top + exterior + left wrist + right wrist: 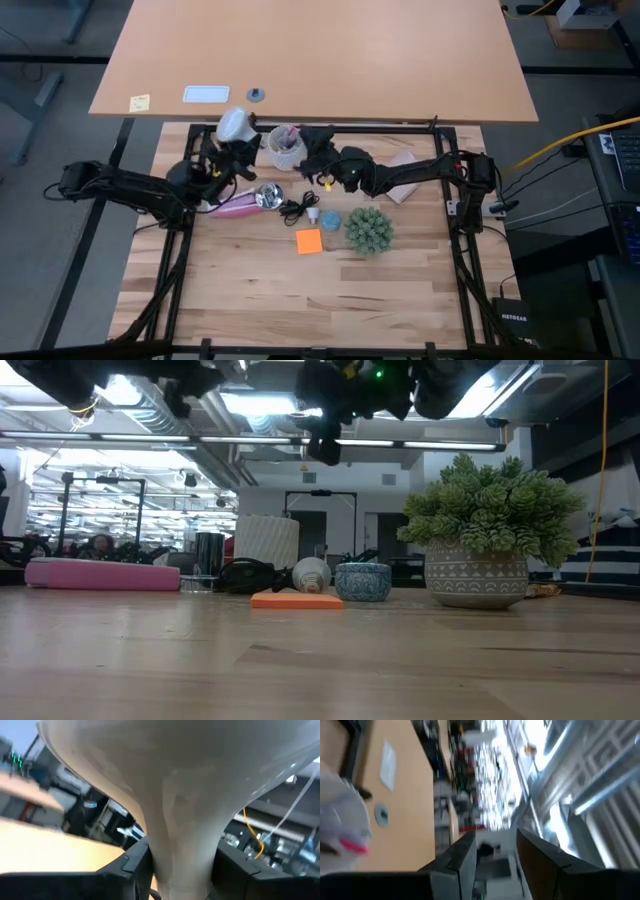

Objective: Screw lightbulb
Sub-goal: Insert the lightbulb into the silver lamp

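Butcher-block table [240, 290] down there, clutter bunched at the back, and the action was up off the surface. Left gripper [182, 865] had its jaws clamped on the bulb [175, 780], pinching the narrow neck just where the funnel shape thinned out, dome pointing away from the wrist. From above, the bulb [235, 125] sat raised at the table's rear left, beside the pen cup [285, 145], with the socket [268, 196] lying on the wood just nearby, cord trailing. Right gripper [310, 145] hovered by the cup's other side, jaws apart, nothing between them [492, 857]. Now, that bulb looked light, rigid and smooth-skinned, so likely slippery and easy to crack under a hard squeeze. The neck hold seemed the sound one: a firm, narrow waist, with the base left free for threading. A gentle, steady pinch and a straight approach would probably matter more than force.
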